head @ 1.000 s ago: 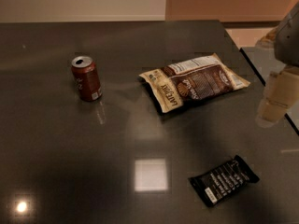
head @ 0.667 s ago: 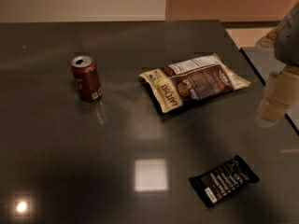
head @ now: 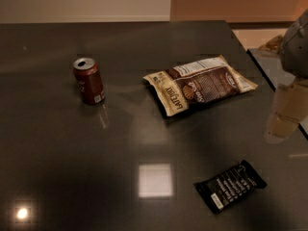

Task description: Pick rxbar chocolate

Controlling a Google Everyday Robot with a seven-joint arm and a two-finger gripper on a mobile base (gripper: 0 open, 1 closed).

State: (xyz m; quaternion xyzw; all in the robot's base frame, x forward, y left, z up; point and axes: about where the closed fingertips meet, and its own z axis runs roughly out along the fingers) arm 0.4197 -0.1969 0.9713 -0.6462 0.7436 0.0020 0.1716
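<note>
The rxbar chocolate is a small flat black wrapper with white text. It lies flat on the dark table at the lower right. My gripper hangs at the right edge of the camera view, above the table's right side. It is up and to the right of the bar and apart from it. It holds nothing that I can see.
A tan-and-brown snack bag lies in the middle right of the table. A red soda can stands upright at the left. The table's right edge runs just under my gripper, with a lower surface beyond it.
</note>
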